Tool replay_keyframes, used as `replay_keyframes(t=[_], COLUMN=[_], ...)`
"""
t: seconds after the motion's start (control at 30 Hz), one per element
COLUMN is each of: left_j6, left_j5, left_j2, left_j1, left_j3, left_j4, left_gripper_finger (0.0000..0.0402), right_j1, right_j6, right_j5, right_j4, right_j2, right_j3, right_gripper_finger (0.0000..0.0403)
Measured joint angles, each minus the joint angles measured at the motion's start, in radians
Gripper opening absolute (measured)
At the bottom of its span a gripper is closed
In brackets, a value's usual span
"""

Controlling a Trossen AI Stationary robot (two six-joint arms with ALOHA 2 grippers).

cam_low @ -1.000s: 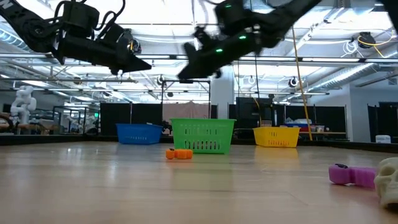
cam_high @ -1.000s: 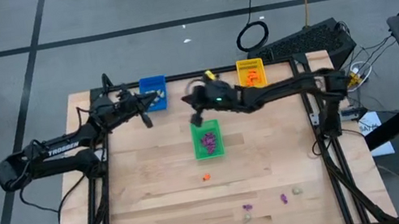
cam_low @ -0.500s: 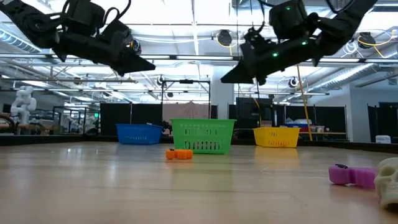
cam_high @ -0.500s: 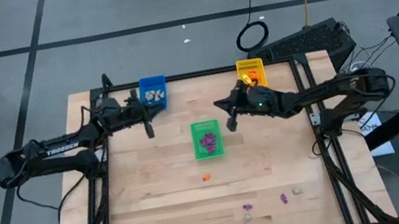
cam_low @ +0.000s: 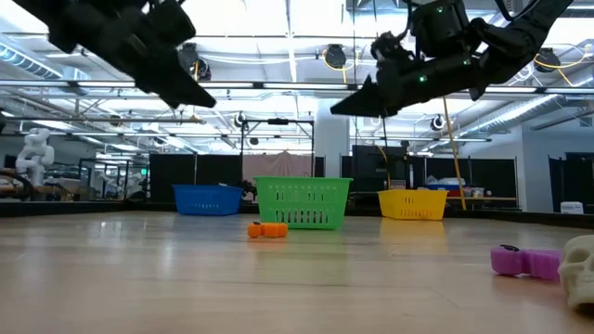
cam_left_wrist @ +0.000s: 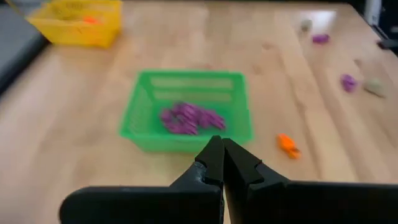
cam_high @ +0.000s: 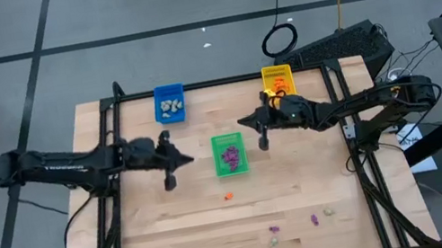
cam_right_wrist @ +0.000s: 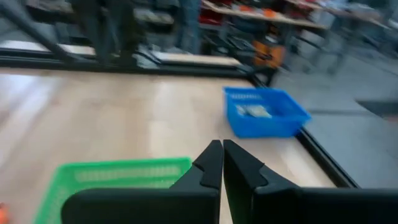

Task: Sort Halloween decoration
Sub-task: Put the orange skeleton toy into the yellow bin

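The Halloween decoration is tiny trinkets. Purple ones (cam_high: 230, 153) lie in the green tray (cam_high: 220, 168), pale ones (cam_high: 169, 108) in the blue tray (cam_high: 167, 91), and orange ones (cam_high: 279, 86) in the yellow tray (cam_high: 275, 70). Loose on the table are an orange one (cam_high: 227, 197), purple ones (cam_high: 314, 218) and pale ones (cam_high: 274, 241) near the near edge. My left gripper (cam_high: 183, 157) hovers left of the green tray, shut and empty (cam_left_wrist: 221, 152). My right gripper (cam_high: 244, 124) hovers at that tray's far right corner, shut and empty (cam_right_wrist: 221, 155).
Blue, green and yellow trays stand in a rough row toward the far edge. A black frame (cam_high: 117, 206) borders the table's left and right sides. An orange trinket lies between the green tray and the loose trinkets near the near edge.
My left gripper has left the blue tray and swung toward the near edge, ending beside the green tray's left side. My right gripper has moved from over the green tray toward the table's right, toward the yellow tray. No trinket on the table has shifted.
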Motion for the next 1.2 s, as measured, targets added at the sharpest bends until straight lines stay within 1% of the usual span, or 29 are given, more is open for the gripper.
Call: replay_keyframes(t=[0.13,0.23,0.3,0.4,0.5,0.57,0.67,0.77,0.83,0.9,1.03,1.2], left_j6=[-0.092,-0.163,-0.211,-0.267,-0.276,-0.299,-0.39,-0.506,-0.58,-0.645,-0.726,-0.853], left_j5=[-0.08,-0.142,-0.166,-0.169,-0.169,-0.168,-0.144,-0.108,-0.115,-0.136,-0.156,-0.147], left_j2=[0.0,0.0,0.001,0.001,0.001,0.009,0.039,0.104,0.162,0.235,0.387,0.552], left_j1=[-0.126,-0.213,-0.266,-0.347,-0.435,-0.489,-0.56,-0.639,-0.691,-0.731,-0.779,-0.811], left_j3=[0.033,0.041,0.042,0.043,0.043,0.043,0.043,0.043,0.05,0.087,0.215,0.4], left_j4=[-0.097,-0.146,-0.16,-0.188,-0.224,-0.221,-0.196,-0.148,-0.112,-0.128,-0.197,-0.353], left_gripper_finger=[0.0,0.0,0.0,0.0,0.0,0.0,0.0,0.0,0.0,0.0,0.0,0.0004], right_j1=[-0.006,-0.019,-0.021,-0.021,-0.021,-0.025,-0.037,-0.042,-0.042,-0.041,-0.04,-0.039], right_j6=[-0.042,-0.059,-0.061,-0.077,-0.087,-0.088,-0.067,-0.046,-0.038,-0.038,-0.027,-0.003], right_j5=[-0.113,-0.231,-0.246,-0.246,-0.247,-0.277,-0.308,-0.298,-0.298,-0.298,-0.298,-0.298], right_j4=[0.007,0.009,0.007,0.011,0.033,0.08,0.114,0.11,0.114,0.114,0.134,0.142], right_j2=[0.0,0.0,0.0,0.0,0.0,0.0,0.0,0.0,0.0,0.0,0.0,0.0], right_j3=[0.0,0.0,0.0,-0.004,-0.025,-0.045,-0.067,-0.078,-0.078,-0.078,-0.078,-0.078], right_gripper_finger=[0.0,0.0,0.0,0.0,0.0,0.0,0.0,0.0,0.0,0.0,0.0,0.0])
